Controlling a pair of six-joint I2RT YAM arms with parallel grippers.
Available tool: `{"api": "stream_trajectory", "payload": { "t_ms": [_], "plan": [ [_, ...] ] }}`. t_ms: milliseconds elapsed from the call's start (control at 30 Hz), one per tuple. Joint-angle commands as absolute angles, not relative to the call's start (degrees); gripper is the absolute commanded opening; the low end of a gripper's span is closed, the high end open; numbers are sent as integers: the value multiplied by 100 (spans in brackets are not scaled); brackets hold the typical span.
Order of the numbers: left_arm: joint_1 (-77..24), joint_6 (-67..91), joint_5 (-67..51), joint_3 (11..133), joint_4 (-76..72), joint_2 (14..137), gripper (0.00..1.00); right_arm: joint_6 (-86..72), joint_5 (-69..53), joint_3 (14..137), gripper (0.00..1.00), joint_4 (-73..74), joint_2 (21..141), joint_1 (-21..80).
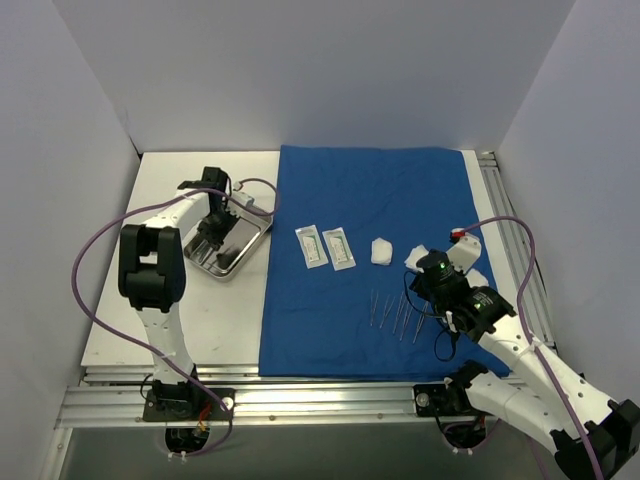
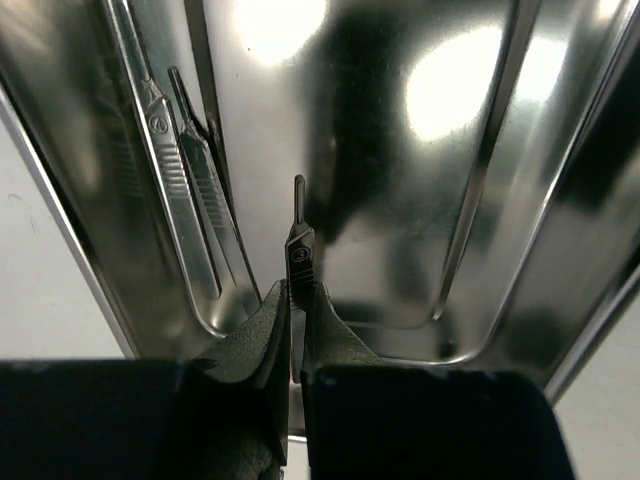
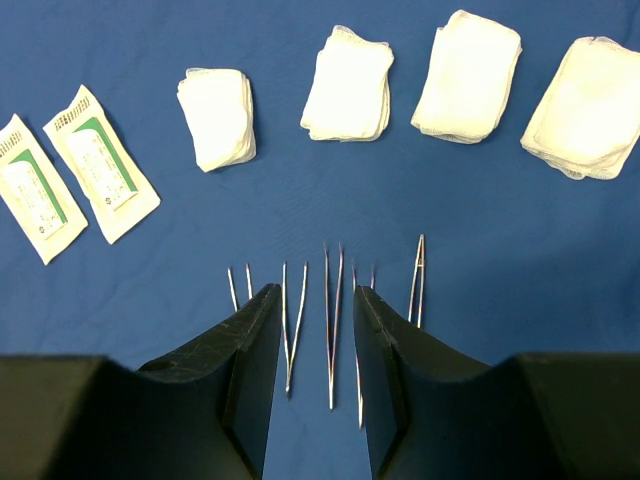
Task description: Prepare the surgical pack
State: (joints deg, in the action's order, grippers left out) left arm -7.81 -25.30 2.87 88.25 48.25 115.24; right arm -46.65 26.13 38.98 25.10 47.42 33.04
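Presently: tray [image 2: 450,250] loading.
Left claw [image 2: 297,300] grasps an instrument [image 2: 299,245] low in tray for placement; right claw [image 3: 315,310], released, hovers high above tweezers [image 3: 332,300].

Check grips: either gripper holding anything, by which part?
Left gripper pinches a thin metal instrument by its middle, inside the shiny steel tray. Right gripper: open, empty.

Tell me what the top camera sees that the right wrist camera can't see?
Only the top view shows the small shiny rectangular steel tray, with the left gripper in it. Only the right wrist view shows all four white gauze pads in a row. Both show the large royal-blue cloth drape, two white sachets and thin metal instruments.
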Motion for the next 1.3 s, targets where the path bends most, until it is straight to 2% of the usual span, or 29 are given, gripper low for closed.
{"api": "stream_trajectory", "payload": {
  "t_ms": [0,233,700,900,1000,1067,1267],
  "plan": [
    [-782,-2628,351,9184,4456,11654,2,-4667,2786,3981,31,2602,4693,3287],
    [-756,-2584,431,9185,4201,11839,3,-4693,2769,3973,31,2593,4693,3287],
    [-765,-2522,325,9149,4297,11540,45,-4869,2453,3973,35,2681,5290,3287],
    [-773,-2382,141,9088,4613,10979,47,-4966,2215,3946,27,2733,5467,3305],
    [-773,-2329,0,8834,4728,10495,48,-4966,2023,3859,17,2620,5511,3331],
    [-765,-2277,0,8676,4798,10136,50,-4931,1890,3806,14,2523,5563,3462],
    [-756,-2180,-229,7815,5019,9231,56,-4790,1820,3911,19,2259,6125,3954]
  ]
}}
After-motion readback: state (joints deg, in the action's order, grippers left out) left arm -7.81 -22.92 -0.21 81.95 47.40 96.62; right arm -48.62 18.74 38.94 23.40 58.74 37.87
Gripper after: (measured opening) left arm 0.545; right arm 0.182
